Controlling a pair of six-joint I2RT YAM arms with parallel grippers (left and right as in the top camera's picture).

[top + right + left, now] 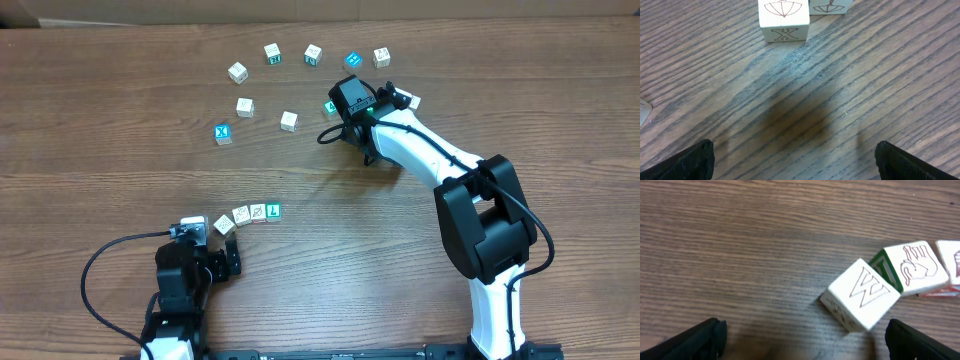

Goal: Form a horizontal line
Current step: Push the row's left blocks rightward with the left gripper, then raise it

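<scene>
Overhead: a row of four cubes [258, 212] is seen on the worktop [120, 150] near the front left. It runs pale cube [224, 224], two white cubes with drawings, green cube [273, 210]. The pale one is twisted and set slightly lower than the rest. The left gripper [215, 248] is placed just below the pale cube, jaws spread, nothing held. The right gripper [346, 142] is placed among the scattered cubes [272, 53] at the back, jaws spread and empty, with a teal cube [329, 107] half hidden beside it. Left wrist: the pale cube, marked W, is seen ahead between the wide jaws, untouched, close against the cube with a hand drawing [917, 266]. Right wrist: bare wood is seen between the wide jaws. A cube marked X [784, 20] is seen ahead, another just past it at the top edge.
</scene>
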